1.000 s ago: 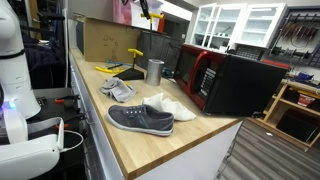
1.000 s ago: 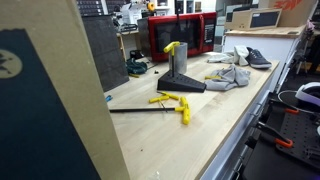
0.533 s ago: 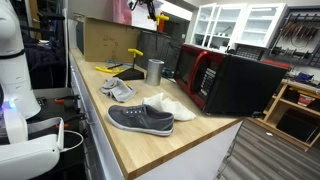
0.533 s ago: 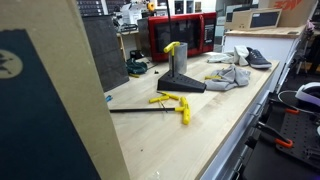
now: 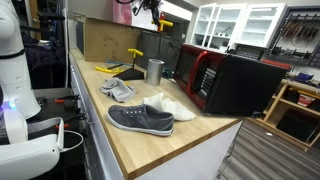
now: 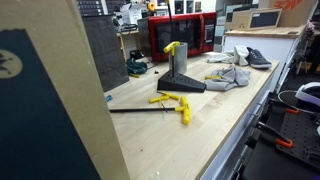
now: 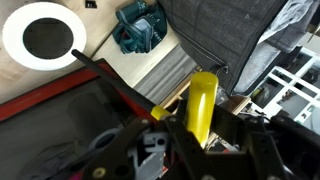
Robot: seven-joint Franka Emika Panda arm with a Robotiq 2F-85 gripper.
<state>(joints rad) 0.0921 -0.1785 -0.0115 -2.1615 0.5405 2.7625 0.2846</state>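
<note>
Wrist view, white ring (image 7: pixel 13 35): the metal cup's rim at upper left, far beneath the grip and untouched.
teal tool (image 7: pixel 140 25): rests just beside the ring, also well below.
yellow handle (image 7: pixel 202 105): stands between the fingers, gripped near one end, probably so most of its length juts free.
gripper (image 7: pixel 197 140): pinching the yellow handle, jaws pressed on its sides.
height, in an exterior view: handle carried high above the far end of the countertop (image 5: pixel 160 150), seemingly to clear everything below.
cardboard box (image 5: pixel 105 40): against the back, beneath the raised arm.
grey shoe (image 5: pixel 140 120): on its sole near the front edge.
metal cup (image 5: pixel 154 71): upright mid-bench.
microwave (image 5: pixel 235 85): at the right.
</note>
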